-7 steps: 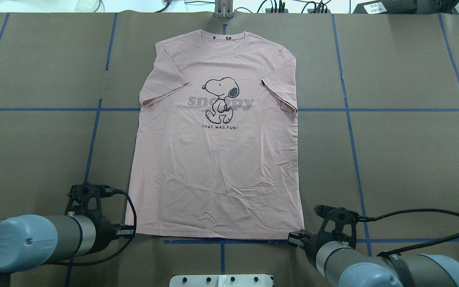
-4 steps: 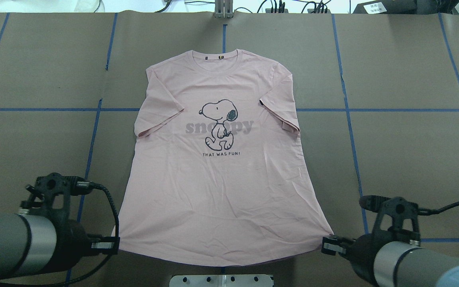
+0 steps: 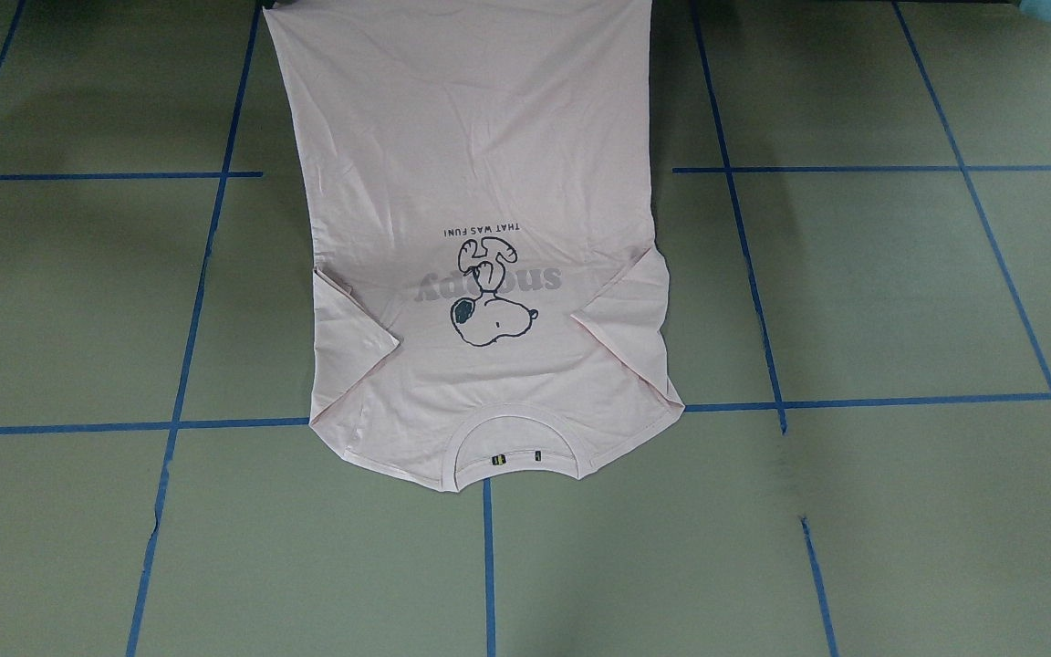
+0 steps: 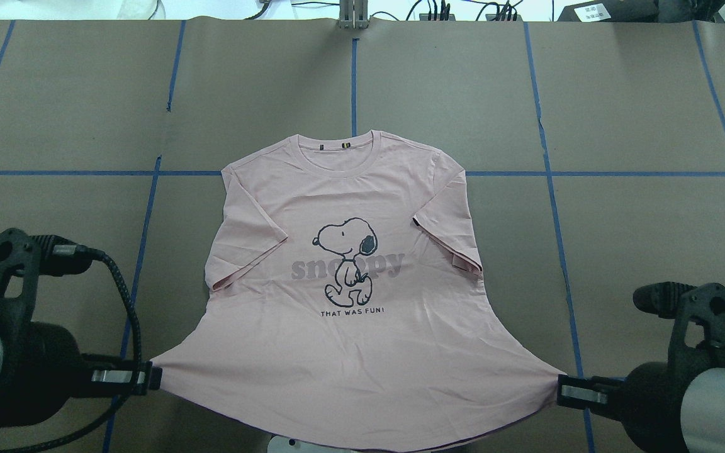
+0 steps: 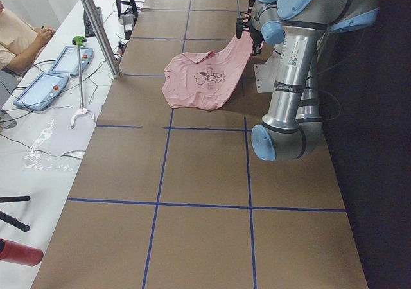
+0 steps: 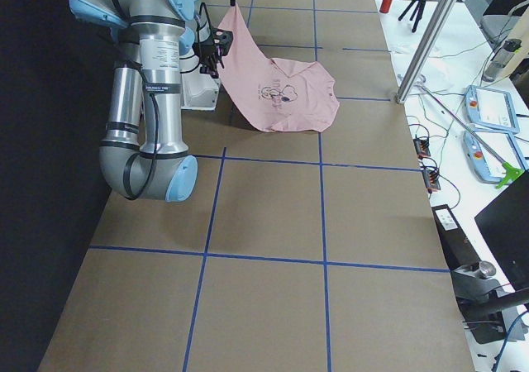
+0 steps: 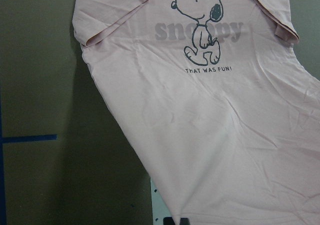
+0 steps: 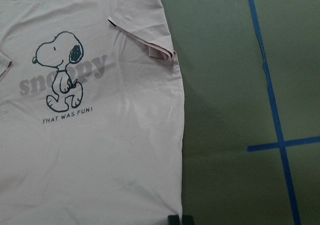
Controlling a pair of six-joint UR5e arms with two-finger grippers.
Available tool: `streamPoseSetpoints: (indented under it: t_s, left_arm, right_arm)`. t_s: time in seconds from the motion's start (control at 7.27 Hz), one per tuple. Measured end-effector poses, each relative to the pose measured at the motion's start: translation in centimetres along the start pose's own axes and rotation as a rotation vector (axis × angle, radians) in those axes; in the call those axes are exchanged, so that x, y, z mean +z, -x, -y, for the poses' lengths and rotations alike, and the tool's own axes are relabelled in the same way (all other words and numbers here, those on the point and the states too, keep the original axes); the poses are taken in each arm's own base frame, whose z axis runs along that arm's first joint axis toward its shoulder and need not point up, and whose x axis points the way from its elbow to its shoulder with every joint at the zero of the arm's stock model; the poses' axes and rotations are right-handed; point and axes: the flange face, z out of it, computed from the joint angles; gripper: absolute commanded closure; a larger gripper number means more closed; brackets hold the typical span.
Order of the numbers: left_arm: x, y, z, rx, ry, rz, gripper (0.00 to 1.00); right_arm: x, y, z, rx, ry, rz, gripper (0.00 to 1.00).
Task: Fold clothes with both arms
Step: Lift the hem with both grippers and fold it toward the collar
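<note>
The pale pink T-shirt (image 4: 350, 314) lies print side up, with the cartoon dog (image 4: 345, 258) and grey lettering showing. Its collar end rests on the table (image 4: 620, 220). Its hem is lifted and stretched wide toward me. My left gripper (image 4: 150, 377) is shut on the hem's left corner. My right gripper (image 4: 561, 385) is shut on the hem's right corner. The left wrist view shows the shirt (image 7: 225, 125) hanging from the black fingertips (image 7: 182, 221). The right wrist view shows the same shirt (image 8: 90, 150) and fingertips (image 8: 179, 220). A small dark tag (image 4: 414, 219) sits by the right sleeve.
Brown paper with blue tape lines (image 4: 551, 189) covers the table. The white pedestal base (image 4: 287, 444) sits under the lifted hem at the near edge. A metal post (image 4: 353, 14) stands at the far edge. Tablets (image 5: 38, 87) and a seated person (image 5: 16, 38) are beyond the far edge.
Both grippers have moved toward me, up and apart with the hem corners in them. The shirt has slid toward me across the table and its hem now spreads wider.
</note>
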Motion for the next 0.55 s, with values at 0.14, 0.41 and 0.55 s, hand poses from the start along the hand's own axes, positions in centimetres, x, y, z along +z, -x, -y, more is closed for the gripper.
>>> streamPoseSetpoints:
  t_s: [0.14, 0.41, 0.55]
  left_arm:
    - [1.2, 0.0, 2.8, 0.032, -0.043, 0.041, 1.0]
    - [3.7, 0.5, 9.5, 0.051, -0.119, 0.138, 1.0]
    - [4.7, 0.8, 12.8, 0.058, -0.145, 0.181, 1.0]
  right_arm:
    - [1.3, 1.4, 1.8, -0.023, -0.045, -0.007, 1.0]
    - [5.7, 5.2, 8.9, -0.041, -0.138, -0.073, 1.0]
    - [7.9, 6.4, 12.9, -0.042, -0.173, -0.119, 1.0]
